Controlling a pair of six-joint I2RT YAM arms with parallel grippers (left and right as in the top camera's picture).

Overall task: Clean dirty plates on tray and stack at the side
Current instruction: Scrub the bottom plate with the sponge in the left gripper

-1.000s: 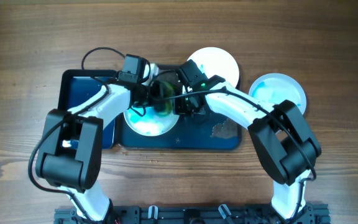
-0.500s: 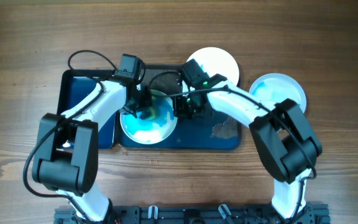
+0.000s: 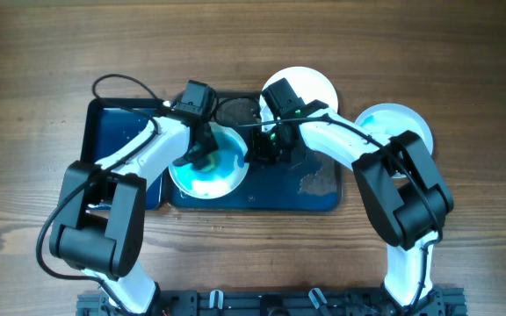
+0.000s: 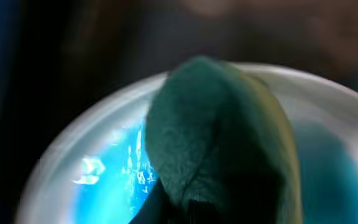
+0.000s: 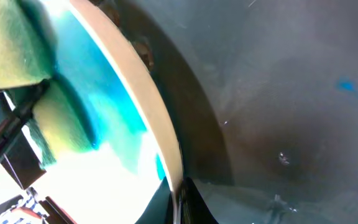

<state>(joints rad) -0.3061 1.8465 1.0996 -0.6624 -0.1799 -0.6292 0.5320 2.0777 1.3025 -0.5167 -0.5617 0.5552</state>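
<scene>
The wooden table (image 3: 464, 53) lies under everything, and on it sits the dark blue tray (image 3: 117, 132), with a patch of grime (image 3: 316, 183) near its right end. The dirty plate (image 3: 222, 183), smeared blue inside, lies on the tray's left part, between my two arms. A clean white plate (image 3: 310, 86) overlaps the tray's far edge. Another plate (image 3: 395, 123), streaked blue, rests on the table just off the tray's right side. My left pincer (image 3: 202, 154) is down inside the dirty plate, closed around a green and yellow sponge (image 4: 222, 130) that presses on the blue smear. My right pincer (image 3: 267, 151) is at that plate's right rim (image 5: 146, 81), nipped onto the edge, and one dark fingertip (image 5: 188, 202) shows on each side of the rim in my wrist view.
</scene>
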